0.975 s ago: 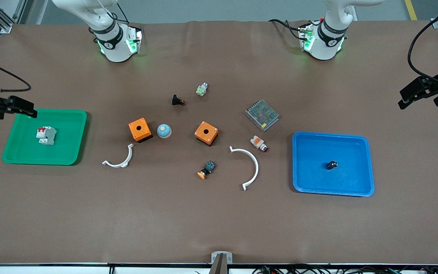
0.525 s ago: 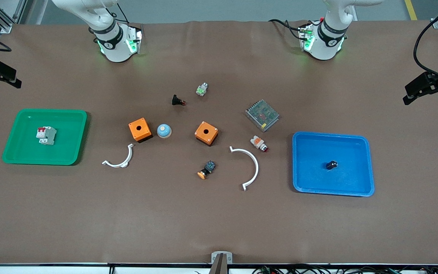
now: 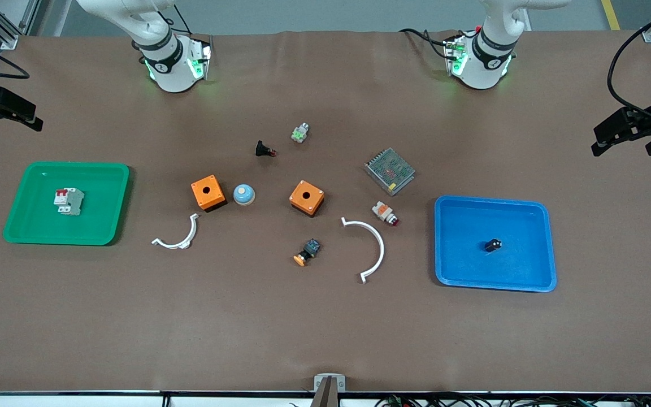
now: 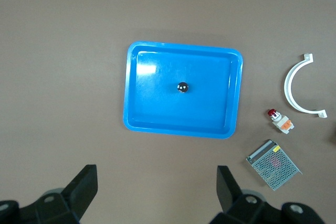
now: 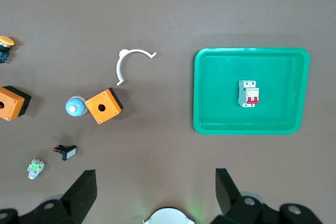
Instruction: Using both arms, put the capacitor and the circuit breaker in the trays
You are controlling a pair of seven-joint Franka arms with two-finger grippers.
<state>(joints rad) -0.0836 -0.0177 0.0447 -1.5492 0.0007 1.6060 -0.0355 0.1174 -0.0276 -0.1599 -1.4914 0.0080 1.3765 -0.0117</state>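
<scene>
R gripper (image 3: 12, 110) pulled back off the green tray (image 3: 26, 234) vs a sec ago, L gripper (image 3: 622, 135) barely moved. Both up high at desk ends, fingers spread, empty. Circuit breaker (image 3: 69, 201) in green tray, capacitor (image 3: 493, 245) in blue tray (image 3: 461, 271)

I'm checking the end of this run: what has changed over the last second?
The right gripper drew back from over the green plastic tray toward the table's edge, open and empty. The left gripper, also open, only shifted slightly. The white-grey circuit breaker in the green tray and the tiny black capacitor in the blue plastic tray stayed put.
</scene>
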